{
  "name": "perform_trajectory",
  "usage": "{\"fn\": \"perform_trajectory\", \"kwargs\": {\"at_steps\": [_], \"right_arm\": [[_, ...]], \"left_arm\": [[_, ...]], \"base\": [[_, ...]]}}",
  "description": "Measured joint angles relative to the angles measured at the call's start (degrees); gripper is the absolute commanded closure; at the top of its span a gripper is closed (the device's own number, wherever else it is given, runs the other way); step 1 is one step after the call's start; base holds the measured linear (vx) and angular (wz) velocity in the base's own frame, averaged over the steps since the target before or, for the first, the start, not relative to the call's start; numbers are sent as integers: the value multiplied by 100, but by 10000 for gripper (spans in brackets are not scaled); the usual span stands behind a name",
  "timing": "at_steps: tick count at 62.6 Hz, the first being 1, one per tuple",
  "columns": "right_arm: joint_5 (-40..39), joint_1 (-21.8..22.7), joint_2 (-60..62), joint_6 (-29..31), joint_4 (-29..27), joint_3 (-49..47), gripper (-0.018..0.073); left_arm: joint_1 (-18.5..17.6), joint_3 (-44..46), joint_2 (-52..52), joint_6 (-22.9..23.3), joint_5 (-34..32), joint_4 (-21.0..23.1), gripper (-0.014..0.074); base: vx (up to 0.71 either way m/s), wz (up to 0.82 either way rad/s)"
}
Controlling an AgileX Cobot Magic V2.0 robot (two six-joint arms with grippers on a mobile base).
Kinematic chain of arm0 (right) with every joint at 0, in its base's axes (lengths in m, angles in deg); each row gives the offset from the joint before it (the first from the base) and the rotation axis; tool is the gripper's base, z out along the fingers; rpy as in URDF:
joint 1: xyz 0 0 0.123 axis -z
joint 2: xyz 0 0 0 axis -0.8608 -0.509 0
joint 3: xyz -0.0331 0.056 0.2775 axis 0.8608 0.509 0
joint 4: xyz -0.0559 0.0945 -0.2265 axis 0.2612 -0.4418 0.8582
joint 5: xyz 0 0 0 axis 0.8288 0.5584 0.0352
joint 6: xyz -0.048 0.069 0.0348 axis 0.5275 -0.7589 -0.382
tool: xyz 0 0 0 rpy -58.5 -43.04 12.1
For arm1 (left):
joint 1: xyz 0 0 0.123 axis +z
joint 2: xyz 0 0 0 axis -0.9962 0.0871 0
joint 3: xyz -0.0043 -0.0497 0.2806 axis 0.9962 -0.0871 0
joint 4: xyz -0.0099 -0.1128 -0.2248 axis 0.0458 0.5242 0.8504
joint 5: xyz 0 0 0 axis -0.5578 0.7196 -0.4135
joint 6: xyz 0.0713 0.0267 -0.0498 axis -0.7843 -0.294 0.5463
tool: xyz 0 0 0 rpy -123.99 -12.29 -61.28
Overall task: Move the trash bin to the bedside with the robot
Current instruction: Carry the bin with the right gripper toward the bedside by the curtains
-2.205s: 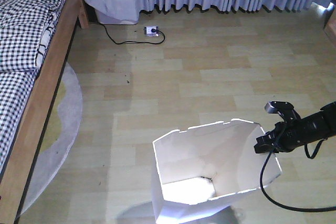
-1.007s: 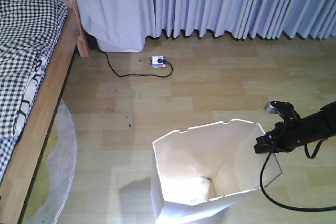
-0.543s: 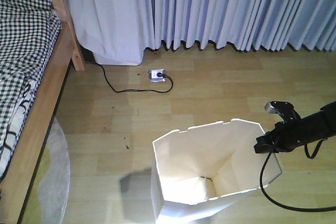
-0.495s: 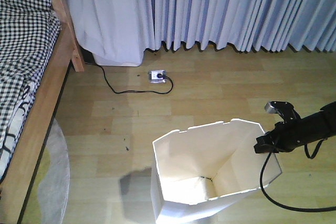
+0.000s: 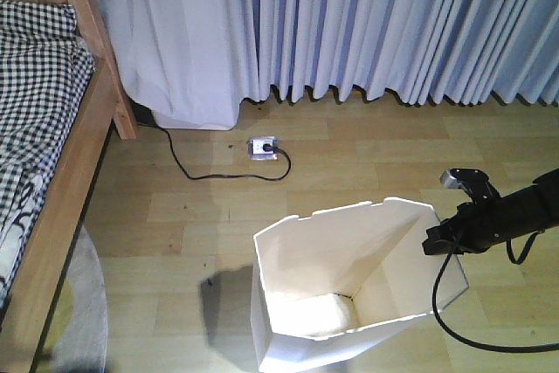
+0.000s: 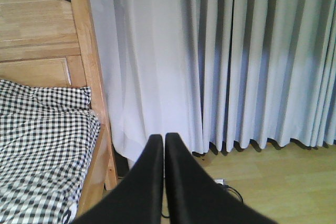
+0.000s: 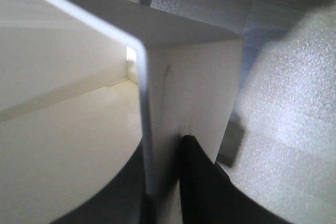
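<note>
The right claw (image 5: 434, 243) is clamped on the rim of the trash bin (image 5: 325, 255) at the bin's 3 o'clock side. The wrist view shows one black finger (image 7: 202, 184) pressed on the outer wall and a dark shape just inside it. The left claw (image 6: 164, 139) hangs in the air with its two black fingers pressed together, pointing at the curtains (image 5: 376, 24).

The bin sits at 6 o'clock in the front view, mouth wide to the camera, its white faceted rim notched along the top. Inside I see cream walls tapering down to a bright patch on the bottom. Its base runs out of the lower edge, so I cannot tell whether it rests on the floor (image 5: 367, 159).

The bed (image 5: 74, 181) stands at 9 o'clock, well apart from the bin, with a light wooden frame and checked bedding (image 5: 35, 85). Pale pleated curtains fill 12 o'clock. A white socket strip (image 5: 262, 148) lies on the light wood floor below them, with a black cable (image 5: 205, 175) trailing off towards the bed. A pale rug (image 5: 83, 303) shows at 8 o'clock.
</note>
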Motion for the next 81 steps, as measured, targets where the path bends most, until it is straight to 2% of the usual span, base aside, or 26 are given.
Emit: {"fn": "perform_trajectory", "kwargs": {"at_steps": [81], "right_arm": [[26, 0, 0, 13, 0, 0, 561]], "left_arm": [[0, 0, 0, 0, 0, 0, 603]], "base": [[21, 2]]}}
